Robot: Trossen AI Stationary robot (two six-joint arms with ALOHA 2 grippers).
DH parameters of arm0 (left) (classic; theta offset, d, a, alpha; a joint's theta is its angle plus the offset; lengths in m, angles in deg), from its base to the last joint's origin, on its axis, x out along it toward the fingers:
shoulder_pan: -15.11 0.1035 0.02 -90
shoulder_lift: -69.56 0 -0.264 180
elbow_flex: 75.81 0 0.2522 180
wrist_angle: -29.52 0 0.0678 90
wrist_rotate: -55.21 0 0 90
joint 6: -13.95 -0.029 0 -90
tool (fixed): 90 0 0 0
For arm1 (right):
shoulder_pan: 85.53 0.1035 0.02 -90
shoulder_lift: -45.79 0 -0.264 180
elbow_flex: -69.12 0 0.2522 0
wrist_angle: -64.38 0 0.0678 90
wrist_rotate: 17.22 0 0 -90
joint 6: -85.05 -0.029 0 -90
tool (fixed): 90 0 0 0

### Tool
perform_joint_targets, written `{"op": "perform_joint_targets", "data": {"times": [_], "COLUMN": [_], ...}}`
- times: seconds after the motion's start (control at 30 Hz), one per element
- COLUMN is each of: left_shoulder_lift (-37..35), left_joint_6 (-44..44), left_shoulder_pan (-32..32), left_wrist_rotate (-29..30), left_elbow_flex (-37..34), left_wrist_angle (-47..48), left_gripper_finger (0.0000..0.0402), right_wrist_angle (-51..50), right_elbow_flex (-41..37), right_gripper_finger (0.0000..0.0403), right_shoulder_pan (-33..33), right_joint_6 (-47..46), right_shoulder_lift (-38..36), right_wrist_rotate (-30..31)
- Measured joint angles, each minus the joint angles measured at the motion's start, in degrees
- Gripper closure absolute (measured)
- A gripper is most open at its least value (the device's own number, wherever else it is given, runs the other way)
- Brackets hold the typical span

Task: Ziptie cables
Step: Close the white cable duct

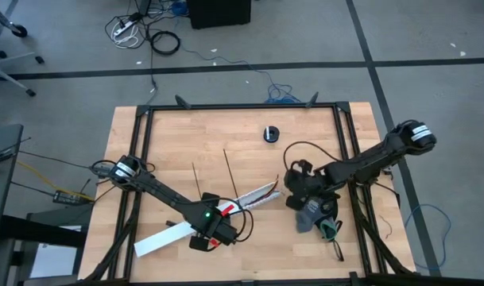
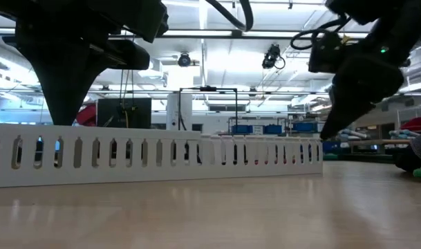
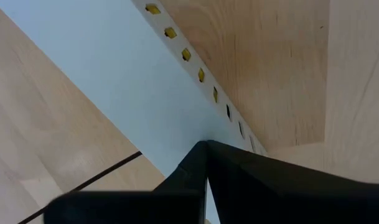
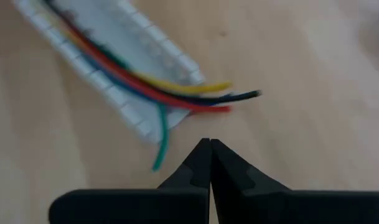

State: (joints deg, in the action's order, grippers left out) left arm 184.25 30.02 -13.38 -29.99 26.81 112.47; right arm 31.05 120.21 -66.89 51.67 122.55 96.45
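A long white slotted channel (image 1: 166, 237) lies slantwise on the wooden table. The cables (image 4: 177, 90), yellow, red, black, blue and green, lie along its right-hand part, and their ends stick out past its end. Two thin black zipties (image 1: 229, 171) (image 1: 196, 183) stand up from the channel. My left gripper (image 3: 206, 144) points straight down over the channel's middle (image 1: 208, 229), shut. My right gripper (image 4: 209, 142) is shut, holds nothing and hangs slanting just off the cable ends (image 1: 289, 191). My left gripper reaches from above to the channel with its shut fingertips over the white cover (image 3: 177, 124), next to the slotted wall (image 3: 229, 112). In the low view the finger (image 2: 65, 104) goes down to the wall's top edge. The fingers hide whether the tips touch the cover.
A small black round thing (image 1: 271, 133) sits toward the far edge. A grey and green object (image 1: 319, 218) lies at the near right under the right arm. Black frame rails (image 1: 142, 143) border the table. In the left wrist view a thin black strip (image 3: 83, 182) shows beside the channel.
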Motion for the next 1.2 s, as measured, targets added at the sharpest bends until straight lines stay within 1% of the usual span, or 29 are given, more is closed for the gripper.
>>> {"op": "perform_joint_targets", "data": {"times": [0.07,0.17,0.37,0.47,0.6,0.7,0.8,1.03,1.2], "left_shoulder_lift": [0.00,0.02,0.02,0.04,0.06,0.07,0.07,0.37,3.10], "left_joint_6": [-0.14,-0.12,-0.67,-0.73,-1.19,-1.99,-2.20,-3.62,-4.72], "left_shoulder_pan": [0.00,0.00,-0.01,-0.02,-0.09,0.00,0.60,1.73,2.73], "left_wrist_rotate": [0.00,0.02,0.17,-0.20,-0.97,-0.95,-0.77,0.05,-3.98], "left_elbow_flex": [0.00,0.00,-0.04,-0.05,-0.11,-0.15,-0.15,-0.14,0.24], "left_wrist_angle": [-0.02,-0.11,-0.27,-0.04,0.00,-0.54,-1.17,-3.00,-3.02], "left_gripper_finger": [0.0401,0.0401,0.0401,0.0401,0.0401,0.0402,0.0402,0.0402,0.0401], "right_wrist_angle": [0.66,2.75,13.81,19.21,24.10,27.93,29.21,29.94,29.98], "right_elbow_flex": [0.00,0.00,-0.04,-0.07,-0.20,-0.05,-0.15,-0.13,-0.02], "right_gripper_finger": [0.0403,0.0403,0.0403,0.0403,0.0403,0.0402,0.0402,0.0402,0.0402], "right_shoulder_pan": [-1.43,-3.18,-3.66,-3.30,-1.94,-0.93,-0.39,0.84,1.24], "right_joint_6": [-0.06,-1.82,-2.45,-2.50,-2.57,-2.43,-2.38,-3.27,-3.93], "right_shoulder_lift": [1.21,5.04,14.76,17.47,18.24,18.32,18.68,18.96,18.98], "right_wrist_rotate": [1.84,4.06,3.18,2.92,3.08,-0.58,-2.22,-1.66,-1.62]}}
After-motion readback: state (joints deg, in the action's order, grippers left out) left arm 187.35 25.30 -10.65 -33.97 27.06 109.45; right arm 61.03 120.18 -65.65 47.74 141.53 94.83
